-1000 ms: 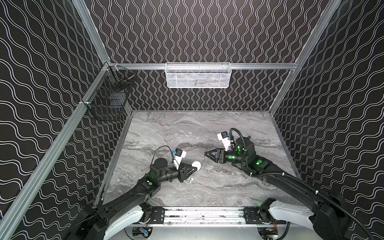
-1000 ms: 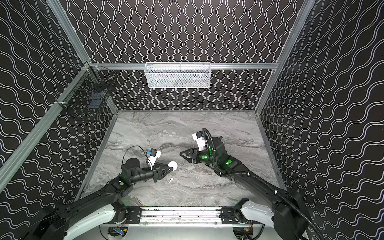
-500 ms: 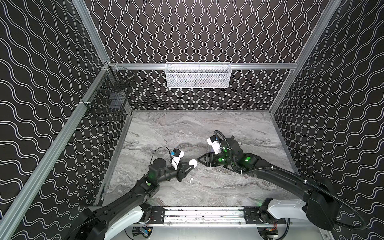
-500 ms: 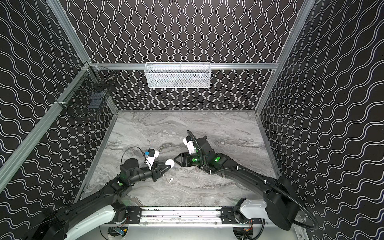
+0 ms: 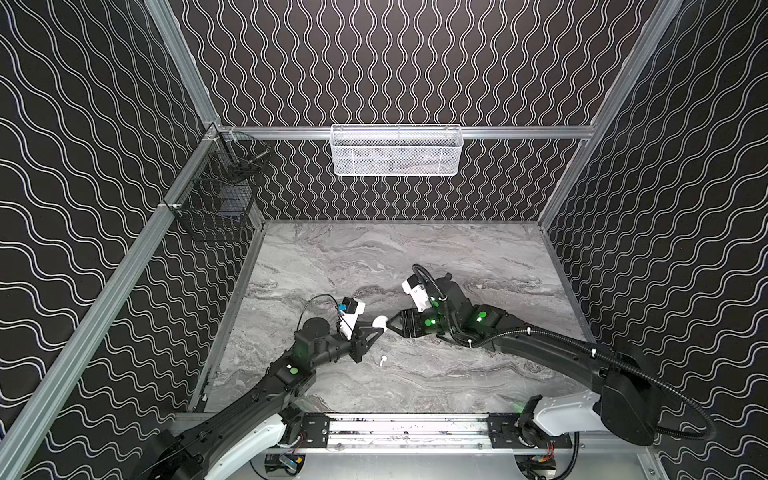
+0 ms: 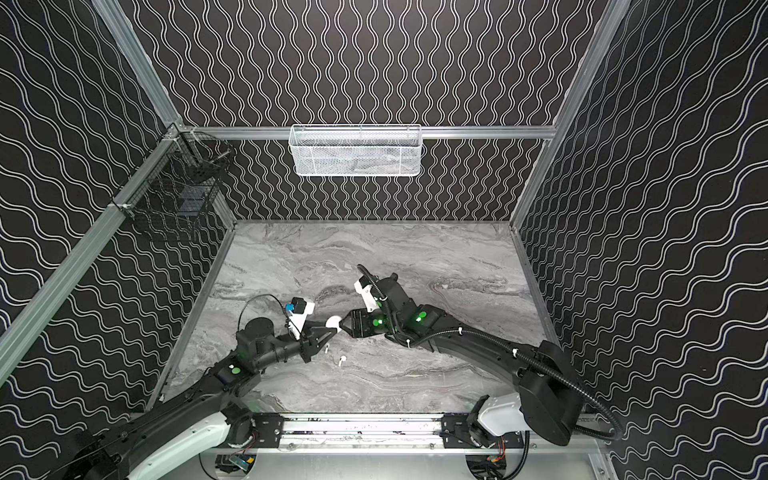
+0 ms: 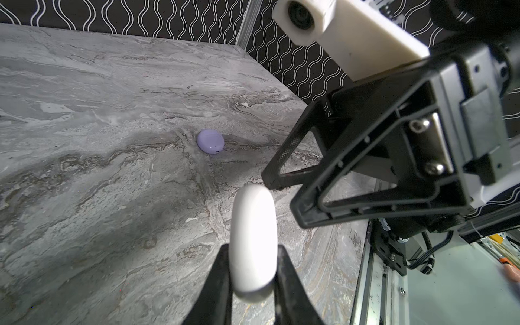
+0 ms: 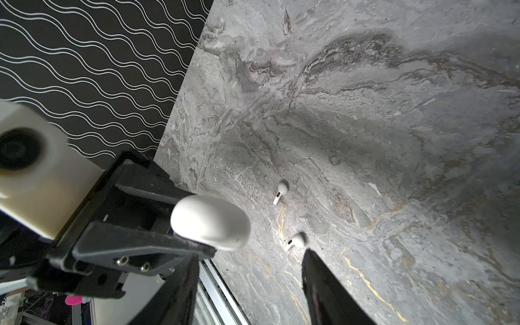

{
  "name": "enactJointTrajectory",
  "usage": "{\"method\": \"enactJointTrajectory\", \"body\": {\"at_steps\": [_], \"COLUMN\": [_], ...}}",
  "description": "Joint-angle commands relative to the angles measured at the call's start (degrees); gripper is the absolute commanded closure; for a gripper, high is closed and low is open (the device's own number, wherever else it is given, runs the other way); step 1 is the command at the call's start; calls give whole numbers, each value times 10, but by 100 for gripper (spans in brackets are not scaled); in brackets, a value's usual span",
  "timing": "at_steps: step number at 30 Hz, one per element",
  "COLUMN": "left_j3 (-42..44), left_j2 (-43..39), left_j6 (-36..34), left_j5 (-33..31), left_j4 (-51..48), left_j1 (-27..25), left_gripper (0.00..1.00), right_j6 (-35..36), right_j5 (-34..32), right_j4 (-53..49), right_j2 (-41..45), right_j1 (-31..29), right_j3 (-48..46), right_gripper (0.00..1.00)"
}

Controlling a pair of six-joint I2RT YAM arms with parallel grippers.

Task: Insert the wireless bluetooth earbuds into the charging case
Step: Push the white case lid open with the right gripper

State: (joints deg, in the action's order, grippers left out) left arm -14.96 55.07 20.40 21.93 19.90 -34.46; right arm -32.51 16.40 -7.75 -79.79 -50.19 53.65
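My left gripper (image 7: 253, 254) is shut on a closed white charging case (image 7: 251, 242), held edge-on above the marble table; the case (image 5: 380, 322) shows in both top views. My right gripper (image 8: 250, 253) is open, its fingertips right at the case (image 8: 211, 222), nothing between them. I cannot tell whether they touch it. Two white earbuds (image 8: 280, 192) (image 8: 295, 241) lie on the table just below and in front of the case; both earbuds show in a top view (image 6: 342, 360) (image 6: 327, 347). A closed lilac case (image 7: 210, 141) lies on the table further off.
The marble table (image 5: 415, 374) is walled on three sides by patterned panels. A white mesh basket (image 5: 396, 151) hangs on the back wall and a black wire basket (image 5: 220, 199) on the left wall. A metal rail (image 5: 407, 430) runs along the front edge.
My right gripper has swung left and down until its open tips reach the white case. My left gripper has drawn back slightly, still holding the case.
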Motion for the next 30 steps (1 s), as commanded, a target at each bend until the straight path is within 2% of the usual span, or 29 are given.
{"method": "enactJointTrajectory", "body": {"at_steps": [1, 11, 17, 30], "left_j3": [-4, -1, -2, -1], "left_j2": [-1, -20, -11, -11], "left_j6": [-17, -20, -22, -21], "left_j5": [-9, -13, 2, 9], "left_j4": [8, 2, 12, 15], "left_j1": [2, 2, 1, 2], "left_gripper": [90, 90, 90, 90], "right_j6": [-2, -8, -16, -20], "right_j5": [-2, 1, -23, -10], "right_j4": [8, 21, 27, 44], "right_j2": [-7, -36, -28, -33], "right_j1": [-2, -4, 3, 21], "right_j3": [8, 19, 15, 20], "right_gripper": [39, 39, 39, 40]}}
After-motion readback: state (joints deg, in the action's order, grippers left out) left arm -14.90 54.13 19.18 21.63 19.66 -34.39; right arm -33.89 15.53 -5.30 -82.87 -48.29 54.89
